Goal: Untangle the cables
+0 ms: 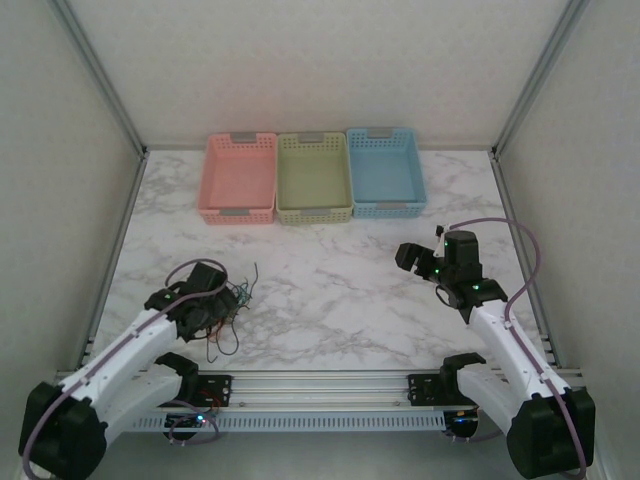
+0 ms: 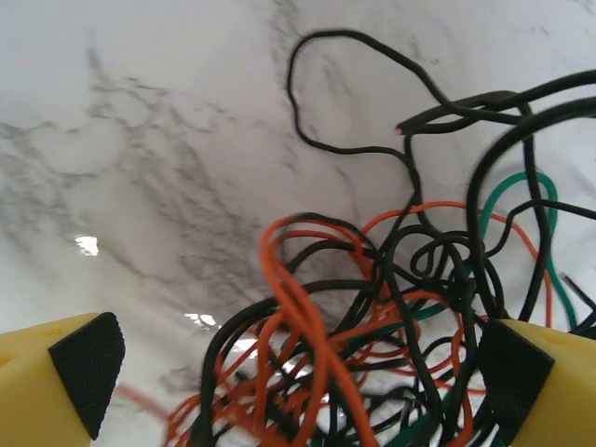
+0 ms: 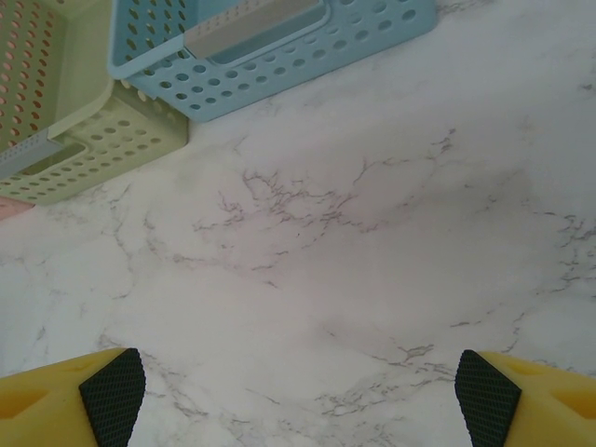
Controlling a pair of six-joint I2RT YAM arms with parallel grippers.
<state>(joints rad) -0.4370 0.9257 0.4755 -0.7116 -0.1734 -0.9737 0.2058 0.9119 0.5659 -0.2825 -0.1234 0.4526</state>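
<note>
Left gripper (image 2: 303, 377) wide open, straddling cables (image 2: 372, 307) on table (image 2: 140, 140), gripping nothing; likely lining up grab. Right gripper (image 3: 298, 396) wide open, empty, well apart, probably on standby.

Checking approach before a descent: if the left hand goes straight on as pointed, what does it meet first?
The cables: the open left hand points at the tangle, orange and black loops lying between its fingers. The table lies behind them; the gap to them is unclear.
</note>
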